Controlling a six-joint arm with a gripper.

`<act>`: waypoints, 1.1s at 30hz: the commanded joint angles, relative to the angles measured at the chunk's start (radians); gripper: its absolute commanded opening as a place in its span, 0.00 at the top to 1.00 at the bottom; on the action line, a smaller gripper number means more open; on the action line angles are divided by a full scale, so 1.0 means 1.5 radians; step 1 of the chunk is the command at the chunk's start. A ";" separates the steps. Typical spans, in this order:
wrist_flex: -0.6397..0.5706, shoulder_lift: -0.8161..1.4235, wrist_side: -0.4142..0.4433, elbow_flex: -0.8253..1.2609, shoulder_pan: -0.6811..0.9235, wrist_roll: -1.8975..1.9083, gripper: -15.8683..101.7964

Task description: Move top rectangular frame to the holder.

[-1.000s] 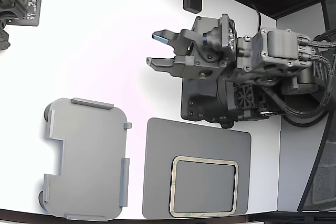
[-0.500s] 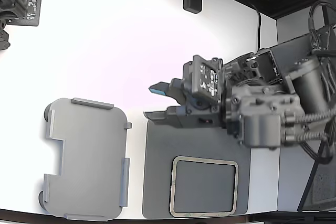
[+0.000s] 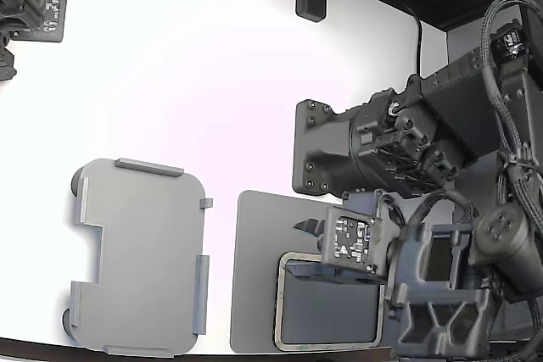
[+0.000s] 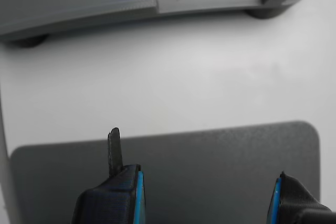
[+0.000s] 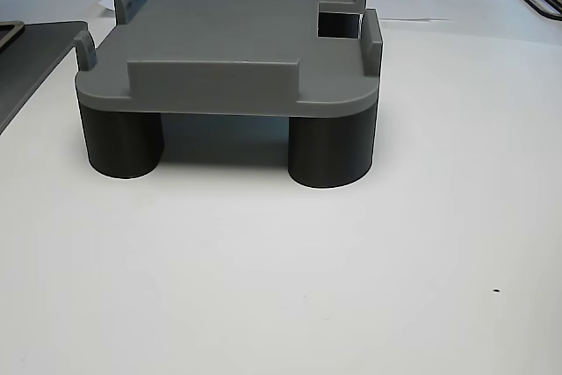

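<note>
- Your gripper [image 3: 297,247] hangs over the dark grey mat [image 3: 254,294], its blue-lined fingers [image 4: 137,198] spread apart with nothing between them in the wrist view.
- The fingertips sit at the frame's 12 o'clock edge; I can't tell from the exterior view whether they touch it.
- This looks like the reach-in step: the frame isn't gripped, the holder carries nothing.
- The top rectangular frame [image 3: 281,311] lies flat on the mat at the scene's 5 o'clock, a thin tan ring with rounded corners and faint green mottling.
- Part of that ring is hidden under your wrist.
- The holder [image 3: 140,256], a light grey plate on dark round feet, waits at the frame's 9 o'clock, just beside the mat.
- Next you'd need one finger inside the ring, one outside, then a close on that thin strip.
</note>
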 commanded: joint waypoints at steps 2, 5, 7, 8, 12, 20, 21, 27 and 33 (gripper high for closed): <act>0.005 0.015 -0.062 0.010 0.042 0.046 0.02; -0.001 0.022 -0.096 0.036 0.062 0.064 0.03; -0.014 0.025 -0.114 0.052 0.074 0.072 0.02; -0.022 0.026 -0.122 0.061 0.079 0.075 0.02; -0.047 0.024 -0.143 0.089 0.111 0.094 0.02; -0.087 0.022 -0.138 0.162 0.188 0.159 0.05; -0.095 0.028 -0.144 0.176 0.189 0.155 0.05; -0.123 0.053 -0.155 0.242 0.189 0.143 0.11; -0.146 0.085 -0.165 0.276 0.183 0.129 0.11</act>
